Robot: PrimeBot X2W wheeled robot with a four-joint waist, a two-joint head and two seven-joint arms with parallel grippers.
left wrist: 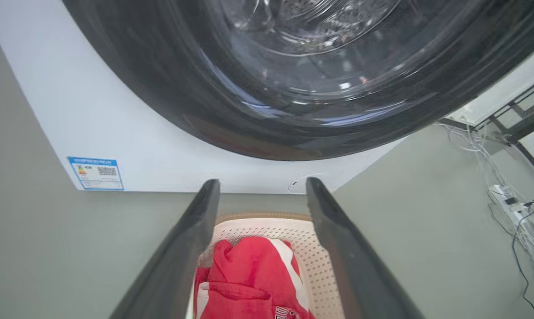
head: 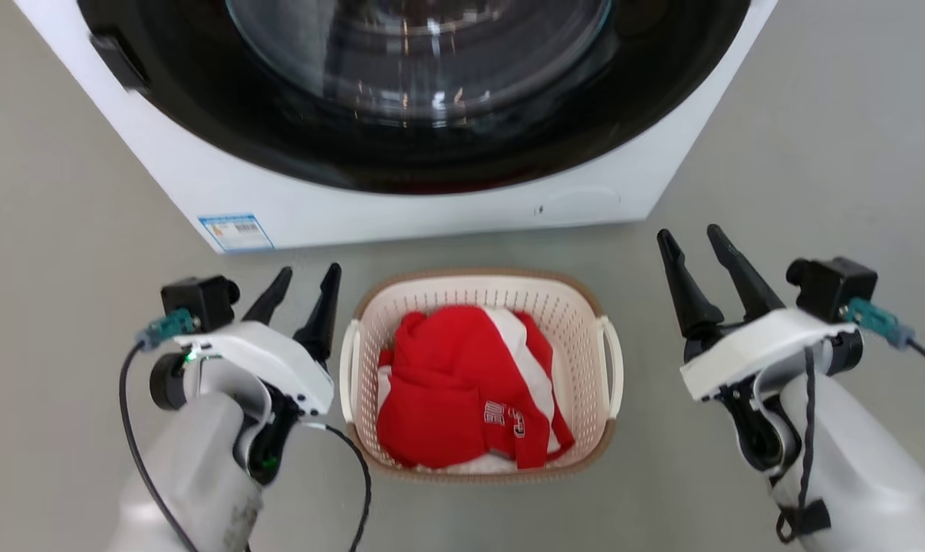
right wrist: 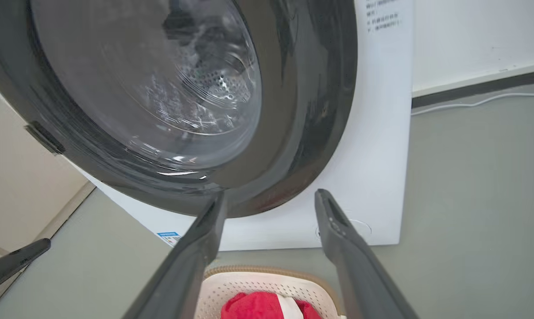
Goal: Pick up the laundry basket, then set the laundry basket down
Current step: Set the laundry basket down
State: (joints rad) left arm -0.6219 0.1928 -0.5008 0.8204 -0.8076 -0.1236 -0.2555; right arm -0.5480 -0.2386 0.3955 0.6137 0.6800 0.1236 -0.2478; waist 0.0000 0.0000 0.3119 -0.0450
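Basket (head: 562,307) on floor (head: 48,230) before washer (head: 432,211), red clothes (head: 447,376) inside, left gripper (head: 310,270) and right gripper (head: 689,232) flanking it, both wide open, empty

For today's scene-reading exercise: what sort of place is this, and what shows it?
Probably a laundry area: a front-loading washing machine stands on the floor, with a laundry basket of red clothes in front of it.

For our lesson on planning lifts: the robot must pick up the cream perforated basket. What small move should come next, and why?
The open left gripper and right gripper flank the cream-white perforated plastic laundry basket, holding nothing; probably lower both toward its white loop handles.
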